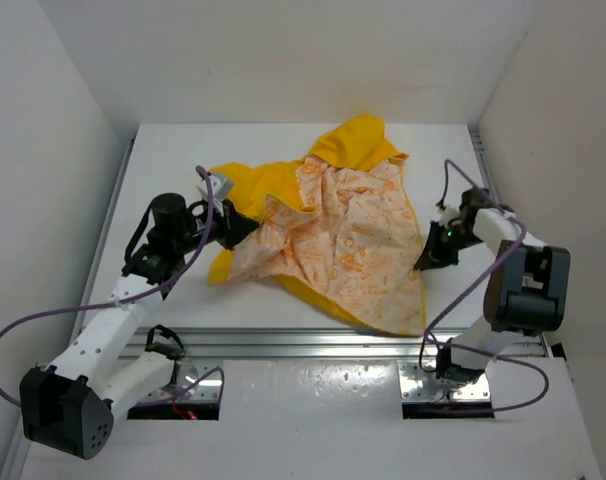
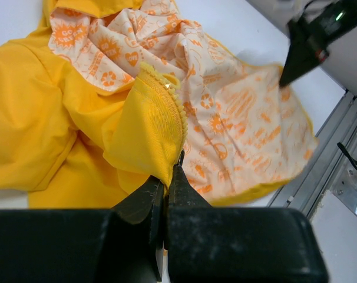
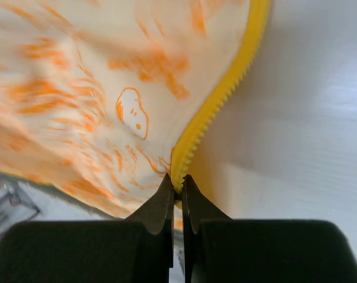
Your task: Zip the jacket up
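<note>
The yellow jacket (image 1: 333, 225) lies crumpled in the middle of the table, its white lining with orange print turned up. My left gripper (image 1: 238, 228) is shut on a fold of its yellow front edge (image 2: 152, 127), where the yellow zipper teeth (image 2: 177, 112) run toward the jaws. My right gripper (image 1: 430, 255) is shut on the jacket's right edge. In the right wrist view the toothed yellow zipper strip (image 3: 211, 109) runs up from between the closed fingers (image 3: 158, 206). The right gripper also shows in the left wrist view (image 2: 299, 50).
The white table (image 1: 168, 160) has white walls on the left, back and right. A metal rail (image 1: 313, 343) runs along its near edge, seen too in the left wrist view (image 2: 323, 162). Purple cables (image 1: 13, 335) loop from both arms.
</note>
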You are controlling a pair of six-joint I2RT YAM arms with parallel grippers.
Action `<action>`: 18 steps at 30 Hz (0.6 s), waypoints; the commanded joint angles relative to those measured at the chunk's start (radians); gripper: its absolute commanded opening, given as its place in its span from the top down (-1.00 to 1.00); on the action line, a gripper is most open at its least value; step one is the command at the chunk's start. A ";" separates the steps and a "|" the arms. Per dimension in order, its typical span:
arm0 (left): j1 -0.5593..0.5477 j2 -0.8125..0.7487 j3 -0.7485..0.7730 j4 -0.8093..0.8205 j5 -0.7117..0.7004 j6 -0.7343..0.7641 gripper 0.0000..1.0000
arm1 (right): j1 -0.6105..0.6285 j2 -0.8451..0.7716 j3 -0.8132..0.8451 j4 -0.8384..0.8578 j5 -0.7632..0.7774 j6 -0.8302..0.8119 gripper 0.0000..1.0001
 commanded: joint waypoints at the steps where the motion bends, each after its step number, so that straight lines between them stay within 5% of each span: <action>1: 0.018 -0.034 -0.007 0.049 -0.012 0.011 1.00 | -0.051 -0.150 0.219 -0.091 -0.002 -0.067 1.00; 7: 0.018 -0.034 -0.017 0.058 -0.021 0.011 1.00 | -0.084 -0.216 0.407 -0.226 0.049 -0.136 1.00; 10: 0.018 -0.034 -0.017 0.067 -0.030 0.020 1.00 | 0.006 -0.205 0.488 -0.280 0.029 -0.125 1.00; 15: 0.018 -0.016 0.002 0.090 -0.039 0.020 1.00 | 0.516 -0.138 0.461 -0.200 0.024 0.029 1.00; 18: 0.027 -0.016 0.013 0.091 -0.050 0.020 1.00 | 0.691 -0.058 0.462 -0.166 -0.063 0.119 1.00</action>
